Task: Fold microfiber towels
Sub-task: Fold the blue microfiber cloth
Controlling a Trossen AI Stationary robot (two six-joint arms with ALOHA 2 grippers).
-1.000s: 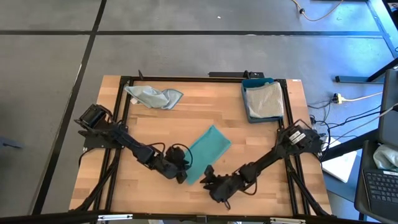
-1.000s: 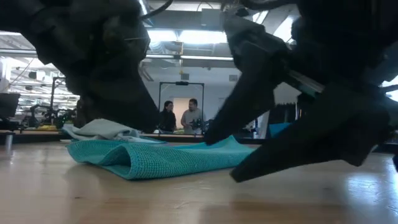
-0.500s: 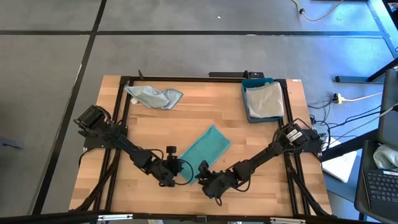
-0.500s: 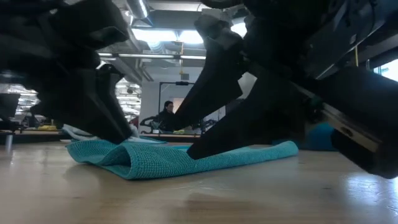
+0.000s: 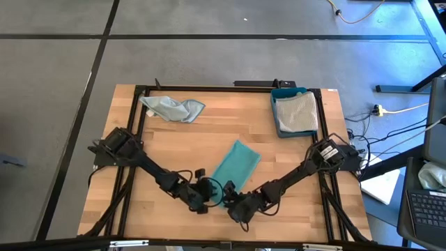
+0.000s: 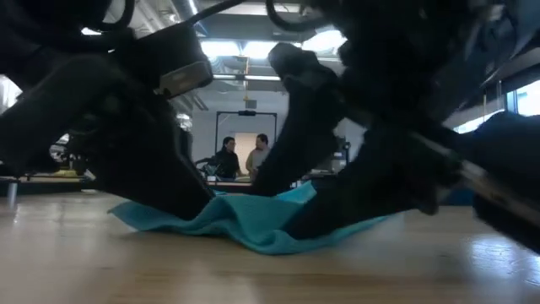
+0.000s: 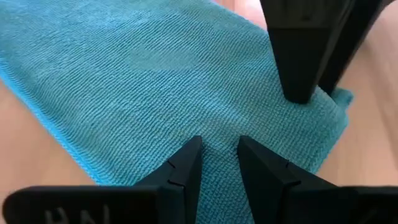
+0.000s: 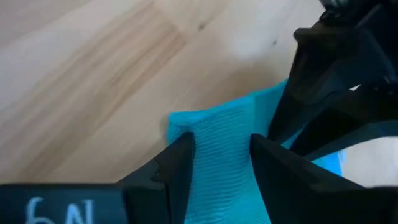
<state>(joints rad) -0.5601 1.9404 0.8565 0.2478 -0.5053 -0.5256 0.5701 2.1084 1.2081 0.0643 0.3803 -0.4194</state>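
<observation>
Teal towel (image 5: 235, 167), one of three on the table (image 5: 174, 146), is touched at its near end by both grippers' part-open fingers: left (image 7: 214, 149), right (image 8: 221, 149).

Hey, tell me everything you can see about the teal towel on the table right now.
The teal towel is a soft cloth with a fine ribbed weave, folded into a long strip lying diagonally on the wooden table, near the front middle. Its near end is bunched and lifted off the wood in the low view. The left gripper and the right gripper meet at that end, each with its fingers part open at the fabric. The far end lies flat. No tag shows.
</observation>
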